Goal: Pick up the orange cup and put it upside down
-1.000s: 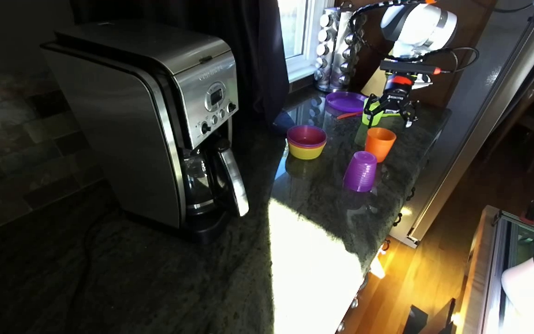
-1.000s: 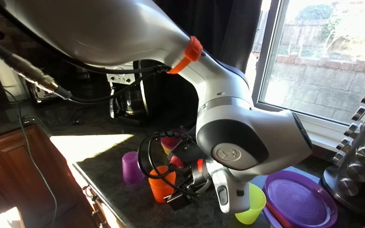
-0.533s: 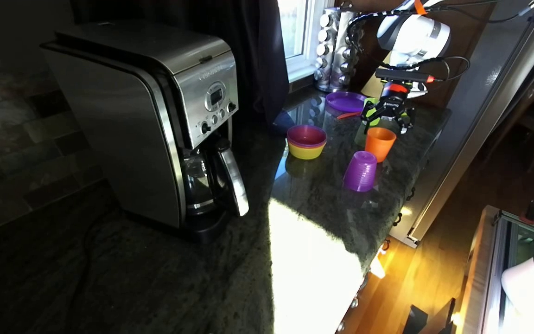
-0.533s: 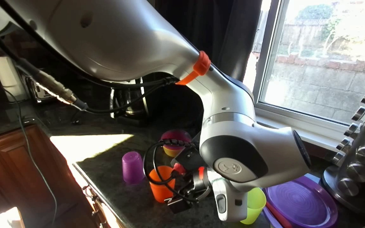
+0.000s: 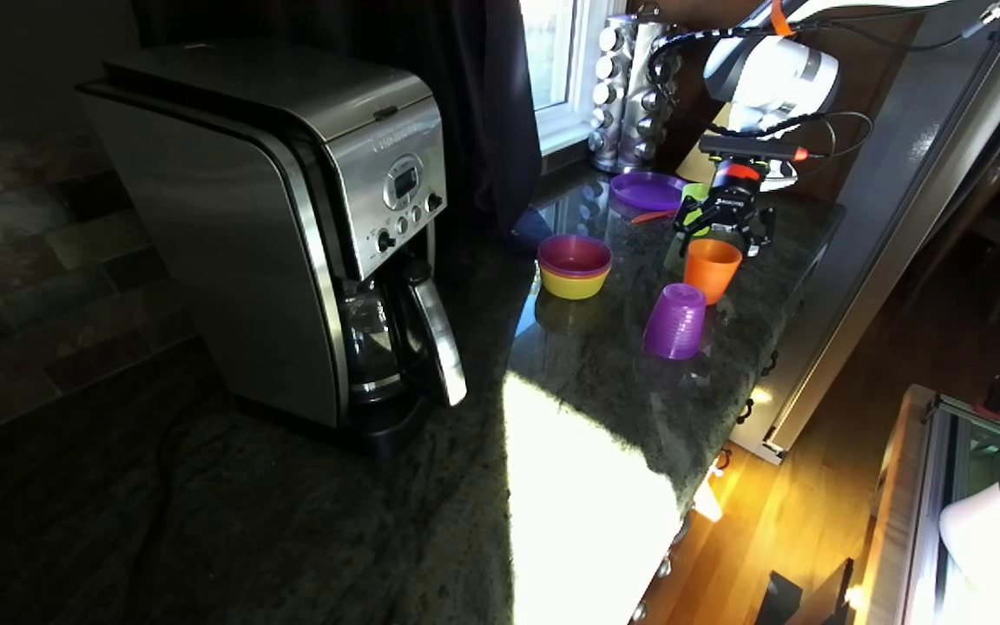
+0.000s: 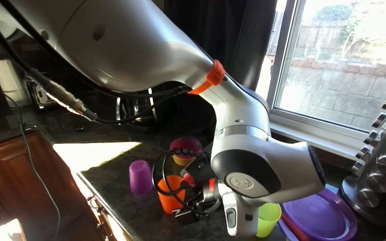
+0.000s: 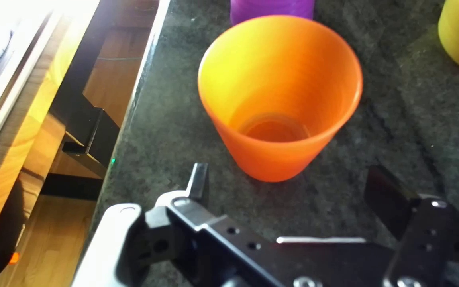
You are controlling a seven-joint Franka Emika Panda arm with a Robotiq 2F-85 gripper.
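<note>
The orange cup point(image 7: 273, 159) stands upright on the dark counter, its mouth up and its inside visible in the wrist view. It also shows in both exterior views point(image 5: 710, 276), point(image 6: 171, 200), partly behind cables in one of them. My gripper point(image 7: 287, 177) is open and empty. Its two fingers stand wide apart at the near side of the cup, and the cup lies just ahead of the gap. In an exterior view the gripper point(image 5: 719, 248) hangs just behind the cup, its fingertips near rim height. Whether any finger touches the cup cannot be told.
An upside-down purple cup point(image 5: 675, 323) stands close beyond the orange cup. Stacked bowls point(image 5: 574, 273) are off to the side. A lime cup point(image 6: 268, 219) and purple plates point(image 6: 320, 214) lie behind the gripper. The counter edge point(image 7: 134, 103) runs along the left in the wrist view.
My gripper has moved down and a little closer to the orange cup, slowing lately. The gripper stays open. The cups and bowls have not moved.
</note>
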